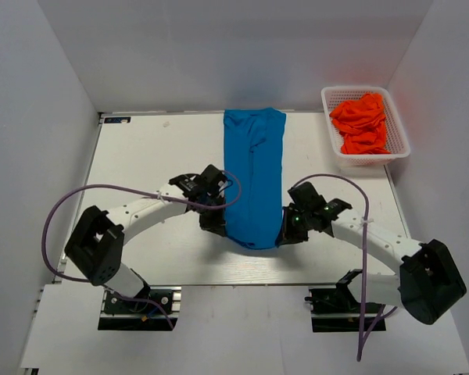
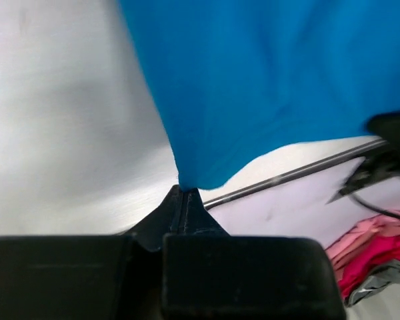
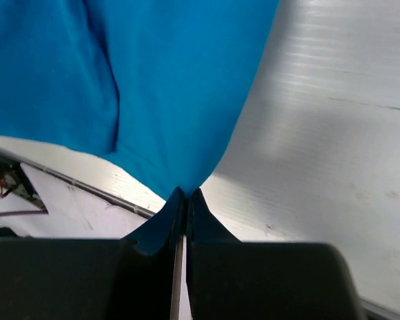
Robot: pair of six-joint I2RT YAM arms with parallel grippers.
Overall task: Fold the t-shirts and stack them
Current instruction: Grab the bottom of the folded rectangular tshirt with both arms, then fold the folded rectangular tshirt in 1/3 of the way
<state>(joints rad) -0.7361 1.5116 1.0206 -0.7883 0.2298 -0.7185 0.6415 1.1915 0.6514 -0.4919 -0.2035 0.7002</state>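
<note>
A bright blue t-shirt lies as a long narrow strip down the middle of the white table, from the back edge toward the arms. My left gripper is shut on its near left corner; in the left wrist view the blue cloth runs into the pinched tips of that gripper. My right gripper is shut on the near right corner, and the fabric meets this gripper's closed tips. The near end looks slightly lifted. Orange-red t-shirts lie crumpled in the basket.
A white mesh basket stands at the table's back right corner. Purple cables loop from both arms. The table's near edge runs just in front of the gripped end. In the left wrist view pink and red cloth shows below the table edge.
</note>
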